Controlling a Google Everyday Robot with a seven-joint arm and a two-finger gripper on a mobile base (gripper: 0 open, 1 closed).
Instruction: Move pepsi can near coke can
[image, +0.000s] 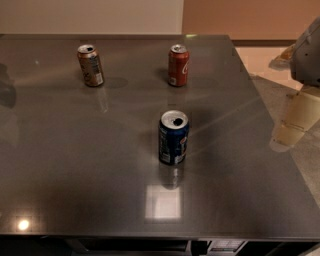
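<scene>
- The table (70, 170) is a dark grey, glossy slab that fills most of the view. The pepsi can (173, 137) stands near its middle, and every place below is given from that can.
- The tan-brown can (90, 65) stands far back and to the left of the pepsi can, well apart from it. It is upright, with an opened silver top and a white label panel on its side.
- The pepsi can is upright, dark blue with white-and-red markings, and its silver top shows an opening. Nothing touches it. A pale square glare (163, 201) lies on the tabletop just in front of it, on the camera's side.
- The coke can (178, 65) stands almost straight behind the pepsi can and slightly to its right. It is well apart from the pepsi can, upright, and red with white script.
- The gripper (290, 127) hangs well to the right of the pepsi can, past the table's right edge. It is cream-coloured, sits under a grey arm (310, 55), and touches none of the cans. It is spread open.
</scene>
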